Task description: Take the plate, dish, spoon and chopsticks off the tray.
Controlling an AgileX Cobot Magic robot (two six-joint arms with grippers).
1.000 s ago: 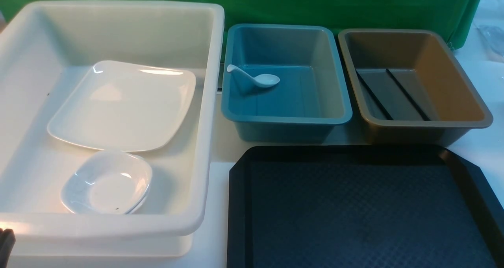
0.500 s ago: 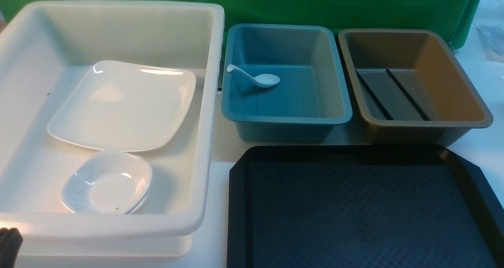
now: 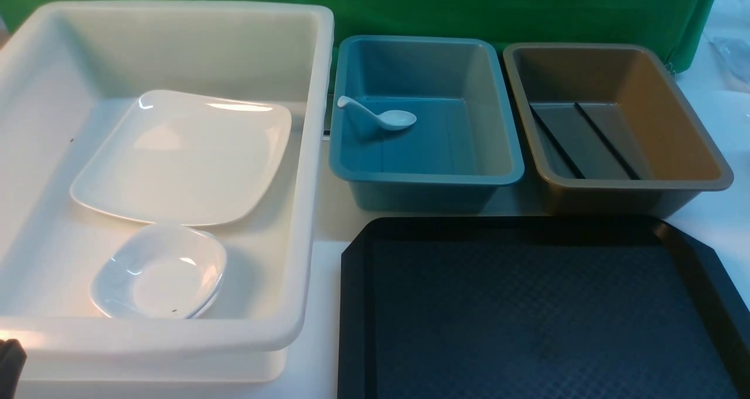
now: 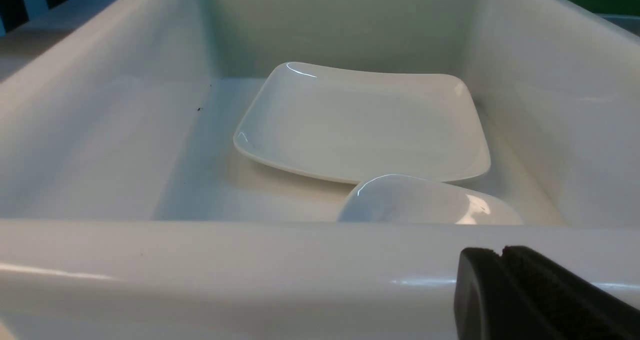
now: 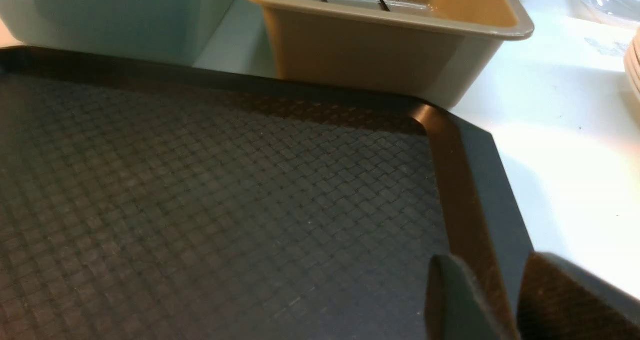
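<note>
The black tray (image 3: 527, 317) lies at the front right with nothing on it. The white plate (image 3: 181, 159) and the small white dish (image 3: 161, 273) rest inside the big white tub (image 3: 310, 153). In the blue tub (image 3: 510, 147) lies the spoon (image 3: 381, 116), and the chopsticks (image 3: 606, 141) lie in the brown tub (image 3: 674, 112). My left gripper (image 4: 501, 250) is shut and empty, just outside the white tub's near wall; its tip (image 3: 9, 358) shows at the front view's lower left corner. My right gripper (image 5: 492, 260) is open and empty above the tray's (image 5: 200, 205) right rim.
A green cloth (image 3: 469, 6) hangs behind the tubs. White tabletop (image 5: 560, 155) runs along the tray's right side. The rim of a pale stacked object (image 5: 632, 60) shows at the far right in the right wrist view.
The left gripper's tip at the lower left corner turned a little. Nothing else has moved.
</note>
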